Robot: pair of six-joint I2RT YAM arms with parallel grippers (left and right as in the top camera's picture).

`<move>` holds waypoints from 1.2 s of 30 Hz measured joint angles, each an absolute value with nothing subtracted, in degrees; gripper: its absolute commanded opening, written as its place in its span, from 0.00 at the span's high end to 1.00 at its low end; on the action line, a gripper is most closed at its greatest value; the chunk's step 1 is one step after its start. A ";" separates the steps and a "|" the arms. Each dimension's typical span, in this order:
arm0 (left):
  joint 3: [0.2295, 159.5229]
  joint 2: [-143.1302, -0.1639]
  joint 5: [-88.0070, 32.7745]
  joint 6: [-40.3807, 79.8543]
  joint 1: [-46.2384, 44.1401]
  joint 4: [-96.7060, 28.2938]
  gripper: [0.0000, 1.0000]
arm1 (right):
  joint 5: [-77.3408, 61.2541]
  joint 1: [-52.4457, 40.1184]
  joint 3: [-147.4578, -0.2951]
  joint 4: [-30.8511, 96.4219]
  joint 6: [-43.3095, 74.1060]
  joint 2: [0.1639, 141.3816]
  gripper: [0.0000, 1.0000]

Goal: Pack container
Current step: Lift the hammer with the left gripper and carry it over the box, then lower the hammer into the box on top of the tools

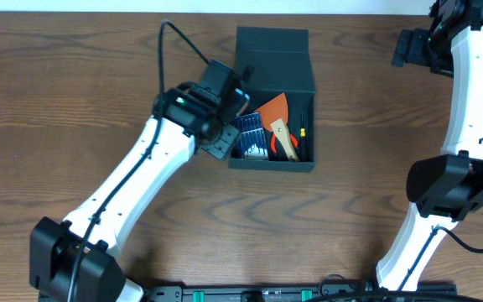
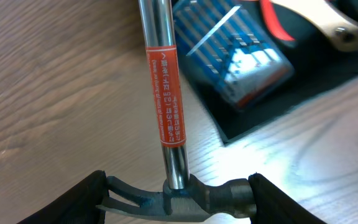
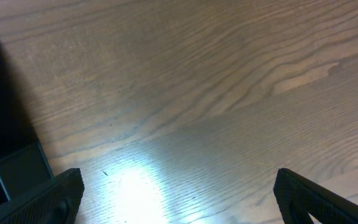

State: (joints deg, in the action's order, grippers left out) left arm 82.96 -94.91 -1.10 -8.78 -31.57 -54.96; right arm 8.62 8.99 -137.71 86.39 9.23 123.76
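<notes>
A black rail (image 1: 250,294) runs along the near edge. From it the two white arms rise over a dark brown wooden table (image 1: 74,84) with long, wavy grain. The table fills nearly all of the overhead view. In the right wrist view a bright patch of glare (image 3: 135,180) lies on the bare boards.

The left gripper (image 2: 179,202) sits left of middle, at the left side of the container (image 1: 272,162). Its fingers (image 2: 98,199) press on both ends of the head of a hammer (image 2: 166,93). The chrome shaft, with an orange label, points away along the container's edge. I cannot tell whether it passes over the wall.

The container stands a little beyond the middle of the table, dark teal-grey and open on top. Inside, a blue pack (image 1: 251,134) lies at the near left and a tool with tan handles (image 1: 285,141) sits just right of it. An orange piece (image 1: 275,107) lies behind them. The lid (image 1: 272,52) is folded back on the far side.

The right gripper (image 3: 179,193) hangs over bare wood at the far right, well apart from the container. Its jaws are spread wide and hold nothing.
</notes>
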 measured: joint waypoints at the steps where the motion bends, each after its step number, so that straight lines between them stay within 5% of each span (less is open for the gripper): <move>1: 82.96 -94.91 -1.13 -8.80 -32.16 -54.94 0.41 | 8.62 8.99 -137.71 86.39 9.23 123.76 0.01; 16: 82.96 -94.91 -1.13 -8.82 -40.64 -52.10 0.42 | 8.62 8.99 -137.71 86.39 9.23 123.76 0.01; 36: 82.98 -99.42 -3.07 -12.08 -41.04 -49.69 0.46 | 8.62 8.99 -137.71 86.39 9.23 123.76 0.01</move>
